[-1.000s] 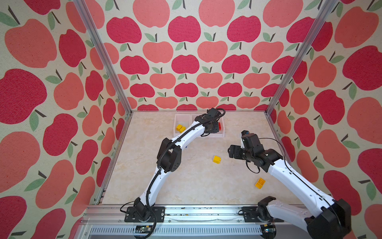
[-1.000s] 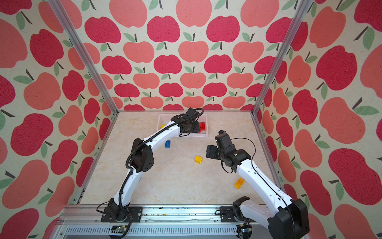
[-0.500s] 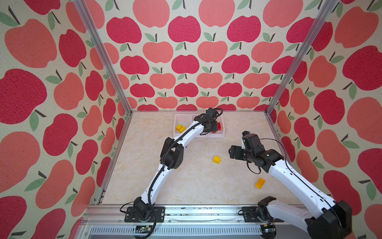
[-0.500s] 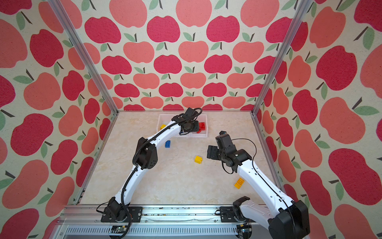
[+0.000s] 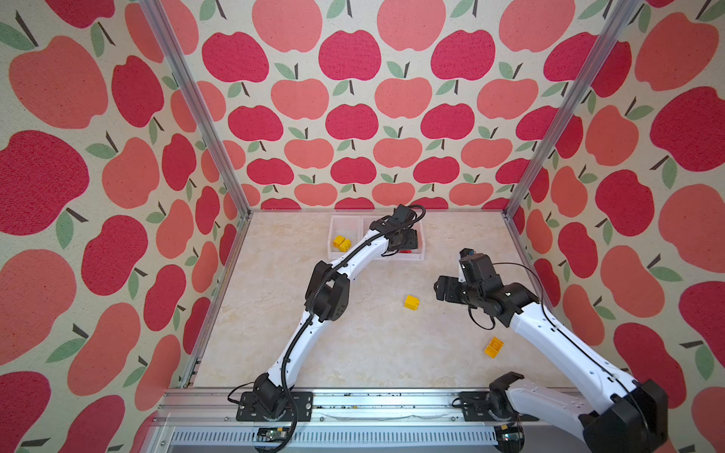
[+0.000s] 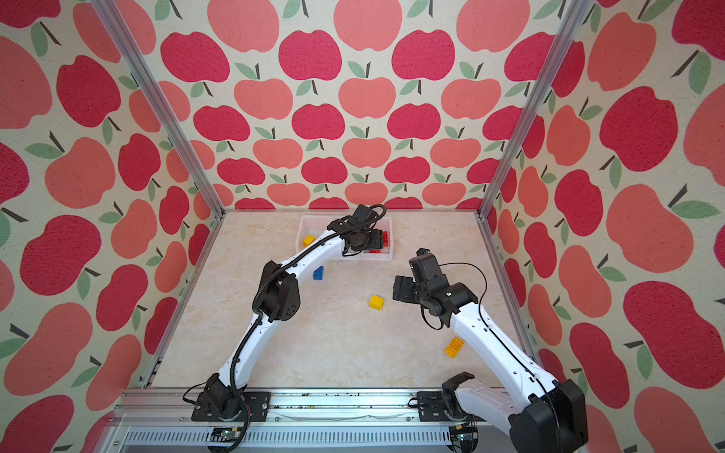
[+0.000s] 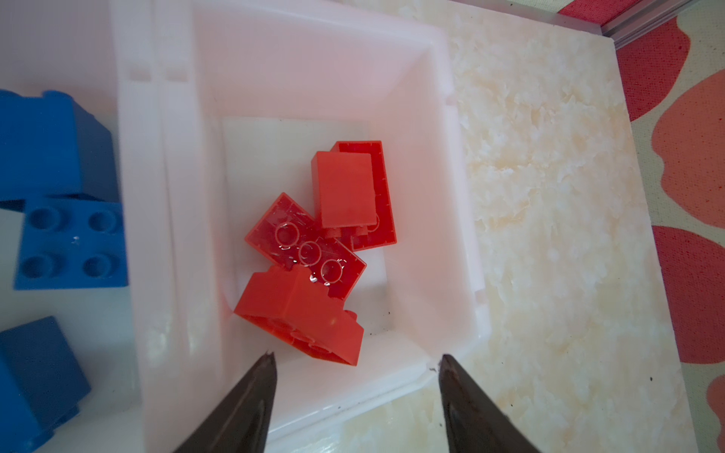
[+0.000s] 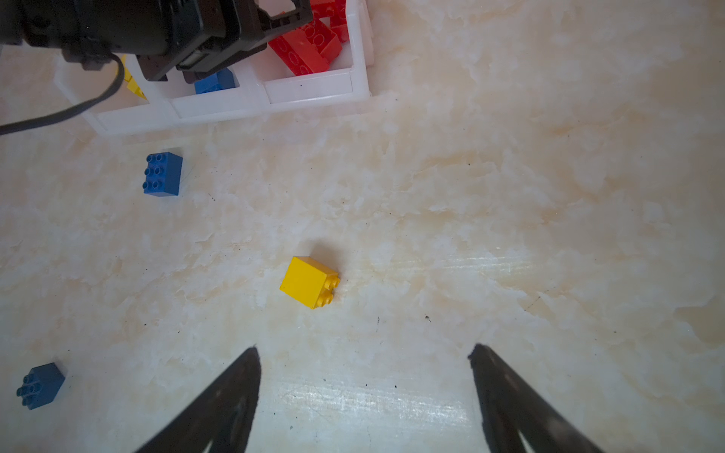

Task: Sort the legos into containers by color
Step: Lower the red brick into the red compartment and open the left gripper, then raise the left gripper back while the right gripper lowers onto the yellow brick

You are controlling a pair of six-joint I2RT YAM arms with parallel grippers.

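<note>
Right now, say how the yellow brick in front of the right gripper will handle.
The yellow brick looks like hard plastic: probably stiff and light. Lying on its side, it should slide, not roll. Smooth sides may slip.

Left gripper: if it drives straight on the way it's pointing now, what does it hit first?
Probably the nearest red brick in the end bin. The left gripper hangs open over that bin, with the brick just ahead of it. Depth is unclear, so the bin's near wall could come first.

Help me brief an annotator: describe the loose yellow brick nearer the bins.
From the white bins by the back wall, come forward to mid-table. The square yellow brick lies there on its side; the other loose yellow one is oblong.
</note>
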